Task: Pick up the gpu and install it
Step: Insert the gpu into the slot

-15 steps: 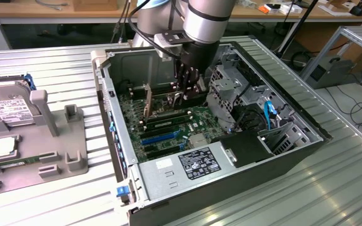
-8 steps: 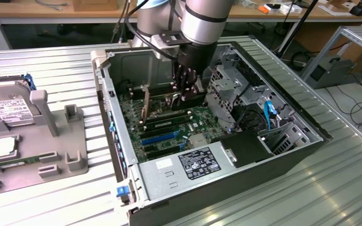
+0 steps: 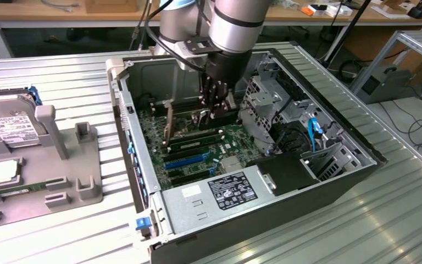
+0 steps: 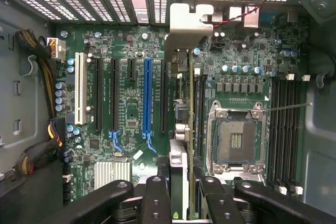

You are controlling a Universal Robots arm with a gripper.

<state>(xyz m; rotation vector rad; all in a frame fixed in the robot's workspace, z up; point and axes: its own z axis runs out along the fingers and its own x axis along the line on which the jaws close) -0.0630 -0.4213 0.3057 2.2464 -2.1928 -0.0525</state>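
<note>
Exterior view: open computer case (image 3: 357,159) lies on its side on a ribbed metal table (image 3: 387,220), motherboard (image 3: 196,148) facing up; robot arm (image 3: 233,27) reaches down into it from the far side.
Gripper: black fingers down inside the case over the motherboard (image 3: 215,110); in the wrist view (image 4: 181,187) the fingers (image 4: 156,198) sit on both sides of the card edge, narrowed onto it, gripping the gpu.
Gpu look: thin flat card seen edge-on in the wrist view (image 4: 181,124), green-yellow board edge, small silver and black parts along it, silver metal bracket at one end (image 4: 190,22), bent over in an L shape.
Gpu place: standing on edge over the motherboard, between the blue expansion slot (image 4: 147,95) and the bare CPU socket (image 4: 236,140), bracket end next to the case's perforated rear wall; in the exterior view it is the upright strip below the gripper (image 3: 168,124). Cannot tell whether it is fully seated in a slot.
Other slots: white slot (image 4: 80,87) and black slots beside the blue one; memory slots (image 4: 286,129) on the other side of the socket.
Exterior view's left: grey parts fixture (image 3: 42,165) on the table, holding a silver hard drive with white label (image 3: 9,129) and a small square processor chip (image 3: 2,171), well apart from the case.
Case near end: power supply (image 3: 229,190) with label.
</note>
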